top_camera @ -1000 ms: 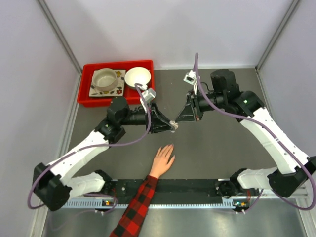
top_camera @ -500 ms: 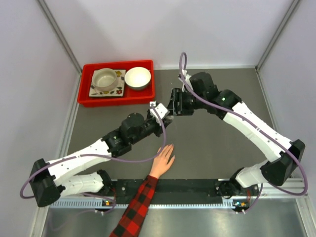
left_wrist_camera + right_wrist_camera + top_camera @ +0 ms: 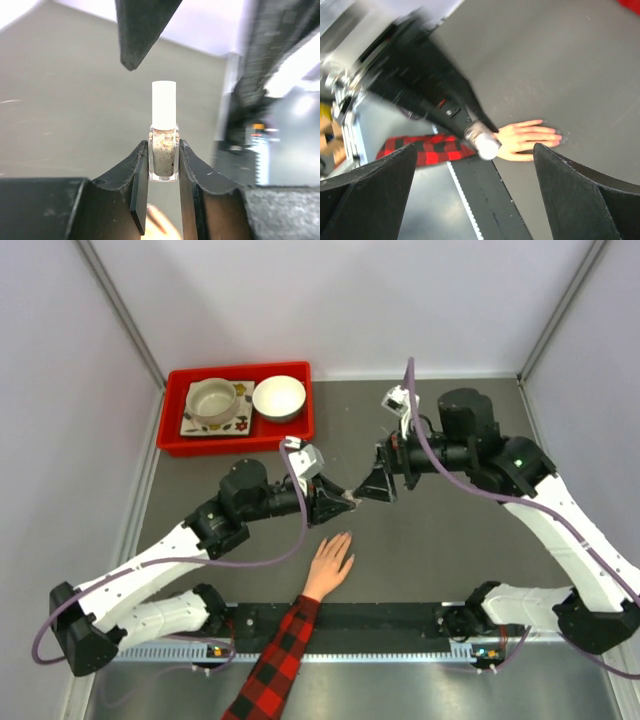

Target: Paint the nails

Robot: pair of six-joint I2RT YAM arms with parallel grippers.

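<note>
— Two arms meet over the middle of the grey worktop (image 3: 450, 530). What are the left jaws doing?

— They are clamped on a small glass bottle (image 3: 164, 159) of pale, speckled polish, pinching it by its flat sides. Its white cap (image 3: 164, 104) sticks out past the fingertips.

— And the right jaws?

— Spread wide, with nothing gripped between them. In the right wrist view the two black fingers stand at either edge, and the capped end of the bottle faces the camera in the gap. In the left wrist view one dark fingertip (image 3: 135, 30) hangs just beyond the cap and a little to the side, not touching it.

— Where are the nails?

— The nails (image 3: 554, 134) are at the fingertips of a human hand (image 3: 330, 562) lying flat on the worktop, palm down, fingers pointing away from the arm bases. A red-and-black plaid sleeve (image 3: 275, 665) runs back over the near edge. The hand lies near the bottle, on the side toward the bases, and is apart from it. The nails are too small for me to tell their colour.

— Anything else there?

— A red tray (image 3: 168, 430) at the far left holds a white bowl (image 3: 279, 397) and a beige cup (image 3: 212, 400) on a flowered plate (image 3: 240, 425).
</note>
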